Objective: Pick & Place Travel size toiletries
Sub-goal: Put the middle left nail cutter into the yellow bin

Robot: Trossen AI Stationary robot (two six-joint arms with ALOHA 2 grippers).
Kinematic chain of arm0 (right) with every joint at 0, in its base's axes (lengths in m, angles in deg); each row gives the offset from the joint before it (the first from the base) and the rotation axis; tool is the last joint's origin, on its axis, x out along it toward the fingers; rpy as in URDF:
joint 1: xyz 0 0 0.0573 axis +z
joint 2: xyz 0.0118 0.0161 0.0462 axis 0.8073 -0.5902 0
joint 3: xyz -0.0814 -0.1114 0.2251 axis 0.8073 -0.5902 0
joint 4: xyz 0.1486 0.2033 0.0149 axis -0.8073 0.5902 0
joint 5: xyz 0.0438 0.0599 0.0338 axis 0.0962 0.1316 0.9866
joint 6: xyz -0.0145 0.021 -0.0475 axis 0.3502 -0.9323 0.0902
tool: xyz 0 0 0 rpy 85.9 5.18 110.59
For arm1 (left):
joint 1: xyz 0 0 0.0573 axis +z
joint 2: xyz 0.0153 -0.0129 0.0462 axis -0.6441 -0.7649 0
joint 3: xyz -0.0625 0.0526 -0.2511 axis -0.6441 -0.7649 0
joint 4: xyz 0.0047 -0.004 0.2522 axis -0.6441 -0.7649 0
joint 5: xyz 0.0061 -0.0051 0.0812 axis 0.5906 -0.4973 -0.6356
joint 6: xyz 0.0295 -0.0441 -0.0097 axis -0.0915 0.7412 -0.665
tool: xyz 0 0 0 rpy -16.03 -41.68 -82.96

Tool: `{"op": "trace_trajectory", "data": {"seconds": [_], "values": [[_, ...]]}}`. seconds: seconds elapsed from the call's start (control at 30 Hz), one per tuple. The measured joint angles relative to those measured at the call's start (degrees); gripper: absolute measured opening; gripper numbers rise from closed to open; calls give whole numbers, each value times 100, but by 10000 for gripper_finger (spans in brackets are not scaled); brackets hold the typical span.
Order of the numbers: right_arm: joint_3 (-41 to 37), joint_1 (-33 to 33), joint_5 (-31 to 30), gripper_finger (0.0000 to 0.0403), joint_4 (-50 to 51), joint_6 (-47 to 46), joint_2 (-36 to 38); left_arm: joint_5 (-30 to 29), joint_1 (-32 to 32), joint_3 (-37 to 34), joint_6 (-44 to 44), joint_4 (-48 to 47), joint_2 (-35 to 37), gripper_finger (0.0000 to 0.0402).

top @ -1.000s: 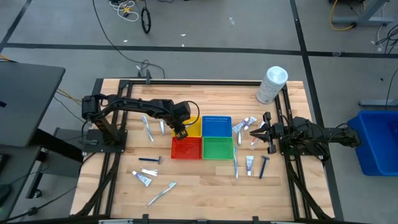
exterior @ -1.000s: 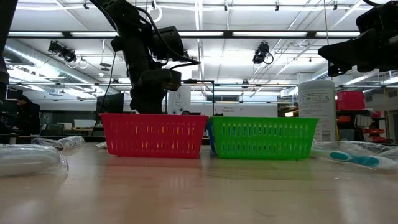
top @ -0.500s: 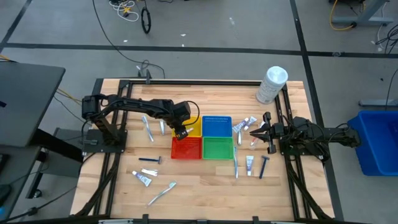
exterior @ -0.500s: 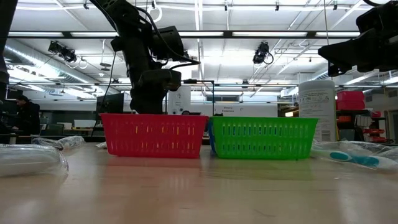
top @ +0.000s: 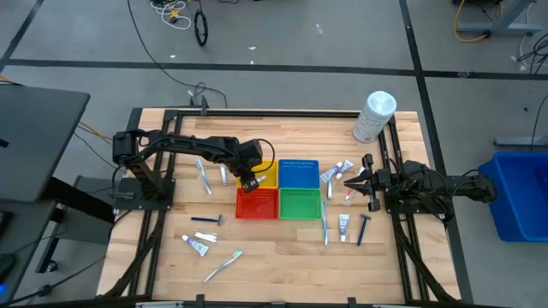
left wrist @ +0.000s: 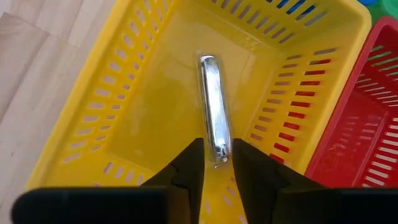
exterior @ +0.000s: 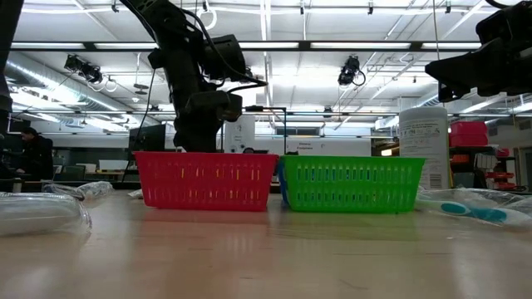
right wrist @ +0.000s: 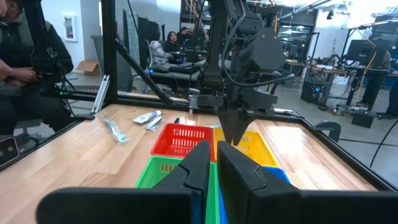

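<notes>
The sorting looks barely begun: the one item plainly in a bin is a silvery packet [left wrist: 214, 109] lying on the floor of the yellow basket [left wrist: 93, 137], while tubes, toothbrushes and razors lie scattered over the surface [top: 274, 265] on both sides of the baskets, among them a razor [top: 205, 220], a tube [top: 195, 246] and a toothbrush [top: 324, 229]. The red basket [top: 257, 204], green basket [top: 299, 204] and blue basket [top: 298, 172] look empty. The left gripper [left wrist: 216, 163] hangs over the yellow basket, its jaws a little apart on either side of the packet's near end; whether they grip it I cannot tell. The packet's long axis runs aslant to the basket's length, pointing straight away from that gripper. The right gripper [top: 352, 180] waits near the surface's right edge, jaws together on nothing.
</notes>
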Motion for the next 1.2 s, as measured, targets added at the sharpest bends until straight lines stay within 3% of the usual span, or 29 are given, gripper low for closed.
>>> {"op": "trace_trajectory", "data": {"seconds": [0.57, 1.2], "values": [[-2, 1, 1, 41, 0, 0, 0, 0, 0, 2, -2, -11, 149, 12], [0, 0, 1, 41, -2, 0, 0, -72, -103, 4, -246, -510, 1872, 7]]}}
